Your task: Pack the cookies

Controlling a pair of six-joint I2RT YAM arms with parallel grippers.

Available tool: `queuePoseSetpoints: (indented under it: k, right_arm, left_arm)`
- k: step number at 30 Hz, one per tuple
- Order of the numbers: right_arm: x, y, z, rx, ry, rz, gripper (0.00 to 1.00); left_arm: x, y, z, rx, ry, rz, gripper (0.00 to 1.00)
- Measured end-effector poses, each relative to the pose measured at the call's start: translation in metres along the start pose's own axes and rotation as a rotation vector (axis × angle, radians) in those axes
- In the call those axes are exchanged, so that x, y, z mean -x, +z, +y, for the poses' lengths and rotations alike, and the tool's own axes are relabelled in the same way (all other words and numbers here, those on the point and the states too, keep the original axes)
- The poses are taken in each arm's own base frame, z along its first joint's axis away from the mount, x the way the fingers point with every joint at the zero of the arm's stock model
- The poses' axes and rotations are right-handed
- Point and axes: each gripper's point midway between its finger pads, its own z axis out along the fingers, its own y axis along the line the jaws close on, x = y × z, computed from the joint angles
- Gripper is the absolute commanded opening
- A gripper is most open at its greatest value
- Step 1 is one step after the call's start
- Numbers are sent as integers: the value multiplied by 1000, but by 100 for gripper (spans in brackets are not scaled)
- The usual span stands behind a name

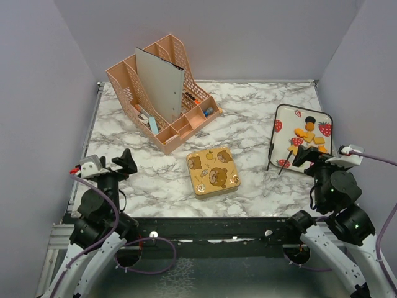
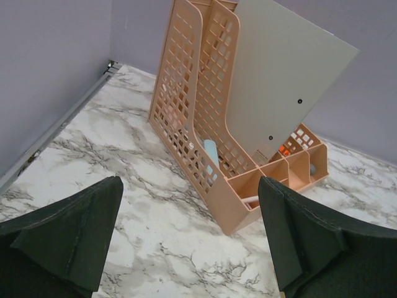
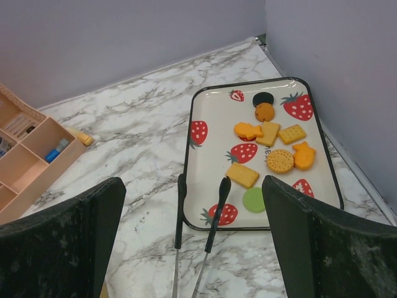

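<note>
Right end effector [image 1: 305, 155] hangs wide open and empty above the near end of a strawberry-print tray [image 3: 214, 105] at the right of the marble counter [image 1: 248, 124]. Left end effector [image 1: 126, 162] is equally wide open and empty, well apart at the left, facing a peach desk organiser [image 2: 205, 143].

The cookies [image 3: 271, 139] lie loose on the tray, clustered in its middle and far half. There are orange squares, orange rounds and one dark round at the far end. A green disc nearest the arm may be a cookie too, though it is hard to be sure. They lie flat, several touching. The cluster's long axis follows the tray's, running away from the robot. The oblong cookie [image 3: 242, 175] near the arm lies diagonally, its ends pointing far-left and near-right.

Black tongs [image 3: 214, 223] lie at the tray's near left corner, tips pointing away from the robot. One arm rests over the rim, the other just beside it on the counter.

Risks, as a judgement: the broad fingers [image 3: 322, 242] could shove neighbouring cookies or pinch two at once, since the pieces are small, flat and crowded. A descent near that corner could knock the tongs and jolt the tray. The bear-print tin [image 1: 213, 172] at the counter's centre looks shut, so a carried cookie has nowhere to go until the lid is off.
</note>
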Motion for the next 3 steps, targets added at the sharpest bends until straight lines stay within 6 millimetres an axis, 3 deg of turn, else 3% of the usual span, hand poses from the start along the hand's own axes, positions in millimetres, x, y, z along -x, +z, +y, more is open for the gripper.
queuePoseSetpoints:
  k: [3]
  right_arm:
    - [0, 0, 0, 0, 0, 0, 100]
  left_arm:
    - [0, 0, 0, -1, 1, -2, 99]
